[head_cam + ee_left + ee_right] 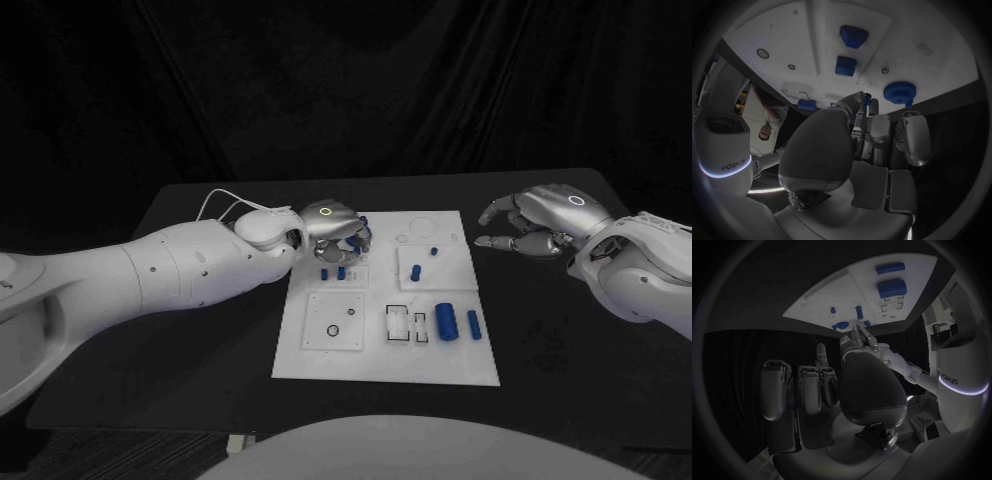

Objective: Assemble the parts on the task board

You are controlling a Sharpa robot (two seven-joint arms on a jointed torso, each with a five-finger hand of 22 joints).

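The white task board [378, 345] lies mid-table. My left hand [335, 232] hovers over its far left corner. In the left wrist view the thumb and a fingertip [856, 100] pinch a small blue peg [867, 96] just above the board [804, 30], next to a round blue toothed part [899, 91]. Two blue blocks [853, 36] [846, 65] sit farther along the board. Small blue parts [335, 270] stand below the left hand, another [415, 270] stands mid-board, and two blue cylinders [447, 320] [473, 322] lie nearer me. My right hand [541, 222] hangs over the black table beside the board's far right corner, fingers apart and holding nothing.
A square plate with a small ring [335, 330] and two rectangular slots [405, 326] occupy the board's near half. Two round recesses [421, 228] mark its far end. The black table [188, 350] stretches out on both sides of the board.
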